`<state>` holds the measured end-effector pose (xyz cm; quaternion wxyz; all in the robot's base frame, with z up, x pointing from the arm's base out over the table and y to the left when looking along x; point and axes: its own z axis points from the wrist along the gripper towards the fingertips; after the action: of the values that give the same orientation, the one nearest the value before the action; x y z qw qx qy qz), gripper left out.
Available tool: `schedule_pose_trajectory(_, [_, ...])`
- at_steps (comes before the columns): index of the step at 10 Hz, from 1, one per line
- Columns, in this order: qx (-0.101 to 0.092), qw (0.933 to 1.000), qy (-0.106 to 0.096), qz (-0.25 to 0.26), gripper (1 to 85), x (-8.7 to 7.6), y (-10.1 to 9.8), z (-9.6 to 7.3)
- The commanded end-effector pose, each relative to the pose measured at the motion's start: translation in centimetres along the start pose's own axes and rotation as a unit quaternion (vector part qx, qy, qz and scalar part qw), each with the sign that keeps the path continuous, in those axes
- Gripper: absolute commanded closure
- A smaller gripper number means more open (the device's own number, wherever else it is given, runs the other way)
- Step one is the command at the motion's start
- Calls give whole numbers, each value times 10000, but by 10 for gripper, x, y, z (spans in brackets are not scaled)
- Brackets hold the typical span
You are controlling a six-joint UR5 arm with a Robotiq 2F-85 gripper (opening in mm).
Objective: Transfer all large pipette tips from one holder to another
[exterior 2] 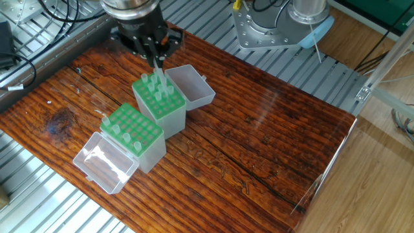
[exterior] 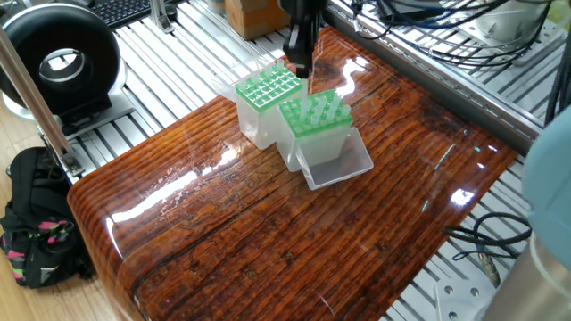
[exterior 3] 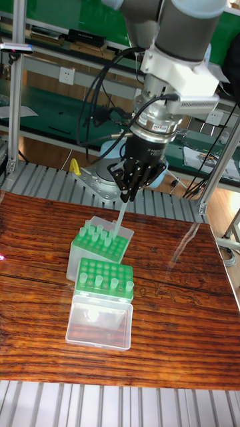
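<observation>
Your gripper (exterior 3: 127, 195) hangs above the far holder (exterior 3: 99, 248), fingers clenched on one large pipette tip (exterior 3: 121, 215) that points down over that rack's back edge. Several more tips stand in the far holder; a short row stands in the near holder (exterior 3: 102, 285), which looks to be the destination. Judged from this: carry the tip level across, centre it over a vacant hole, and lower it straight so the point enters cleanly. The tip is a slender translucent cone, light and slick, likely to swing if you jerk. Both racks are pale translucent boxes topped with green perforated plates, each with a clear lid (exterior 3: 98, 324) lying open. The table (exterior 3: 180, 320) is glossy, deeply grained wood, with glare that may mask the clear tip
</observation>
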<state>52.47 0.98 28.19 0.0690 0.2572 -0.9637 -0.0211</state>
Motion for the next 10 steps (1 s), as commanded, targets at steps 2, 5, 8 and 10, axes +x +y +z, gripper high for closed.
schedule_pose_trajectory(2, [-98, 9999, -127, 63, 730, -9, -3, -28])
schedule_pose_trajectory(5, [-39, 9982, -583, 127, 723, -28, -19, -46])
schedule_pose_trajectory(8, [312, 9944, -1013, 6, 723, -42, -45, -61])
schedule_pose_trajectory(10, [456, 9938, -1001, -134, 727, -43, -63, -62])
